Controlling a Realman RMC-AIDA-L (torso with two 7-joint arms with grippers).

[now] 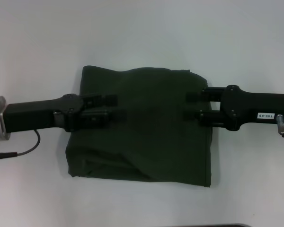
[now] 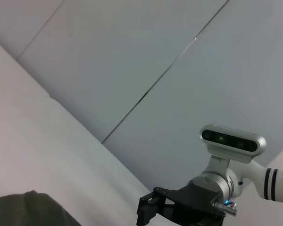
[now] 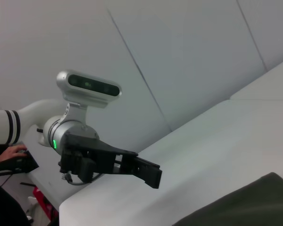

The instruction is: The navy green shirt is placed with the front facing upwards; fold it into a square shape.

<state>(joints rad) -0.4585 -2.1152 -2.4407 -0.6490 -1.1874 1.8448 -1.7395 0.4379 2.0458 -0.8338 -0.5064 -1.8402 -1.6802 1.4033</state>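
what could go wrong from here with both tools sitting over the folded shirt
The navy green shirt is already folded into a rough rectangle, with the left tool and right tool over its left and right parts. If either tool snags fabric while pulling away, the fold could drag open. The top and left edges look uneven, so another fold may come out skewed rather than square.

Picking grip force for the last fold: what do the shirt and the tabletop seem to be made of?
The navy green shirt looks like soft matte woven or knit cloth, probably cotton: it creases and slumps at its edges without shine. The table looks like a smooth, hard, white surface with a faint sheen, possibly laminate; that cannot be settled.
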